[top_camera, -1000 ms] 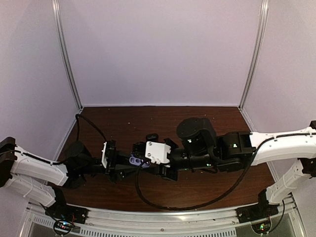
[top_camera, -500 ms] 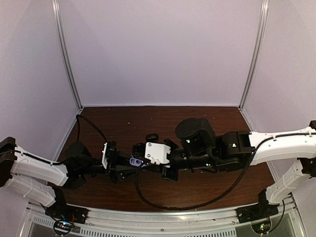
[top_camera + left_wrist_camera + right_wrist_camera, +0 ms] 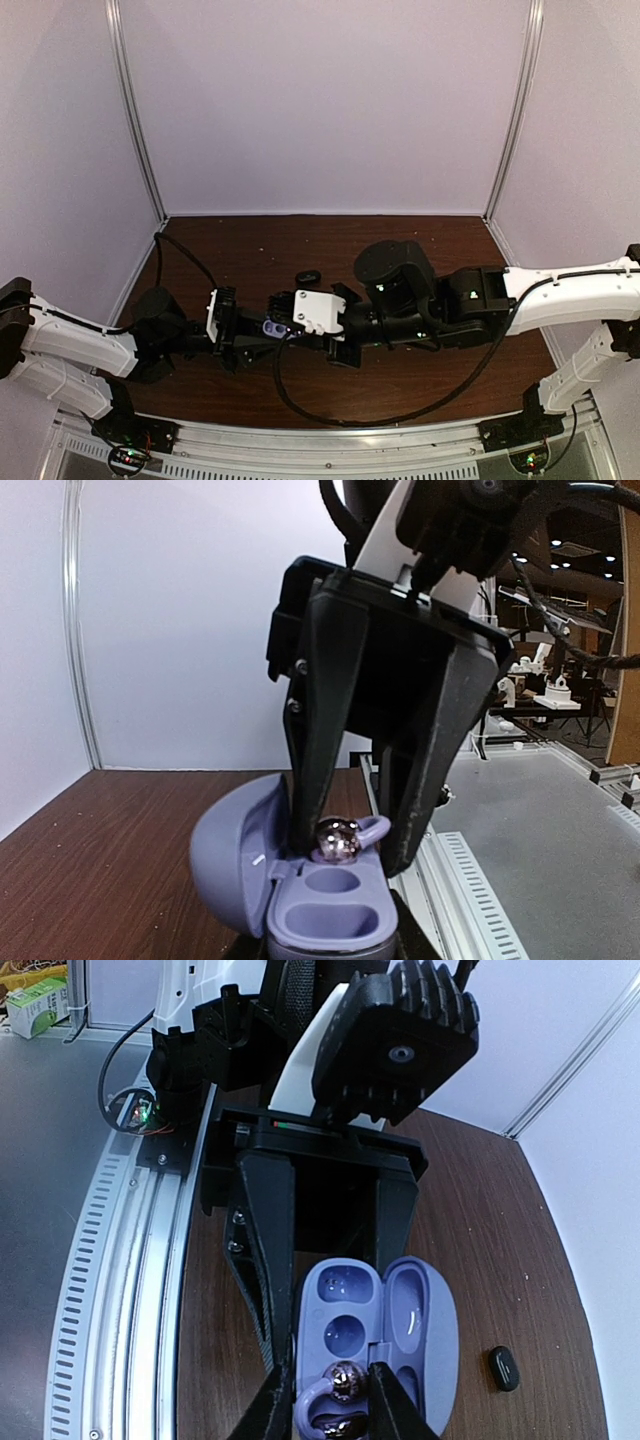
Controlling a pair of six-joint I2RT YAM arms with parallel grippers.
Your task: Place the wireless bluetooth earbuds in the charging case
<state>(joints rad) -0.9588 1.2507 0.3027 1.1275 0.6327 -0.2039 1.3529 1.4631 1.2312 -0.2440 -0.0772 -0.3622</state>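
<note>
One earbud [image 3: 346, 1380], glossy, likely slippery and featherlight: right gripper [image 3: 338, 1385] clamped on its sides just above charging case [image 3: 420, 1310], itself pinched by left gripper [image 3: 256, 333].

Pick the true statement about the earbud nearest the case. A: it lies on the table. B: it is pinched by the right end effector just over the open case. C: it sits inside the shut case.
B: the right end effector grips the earbud between its fingers, right above the wells of the open charging case.
</note>
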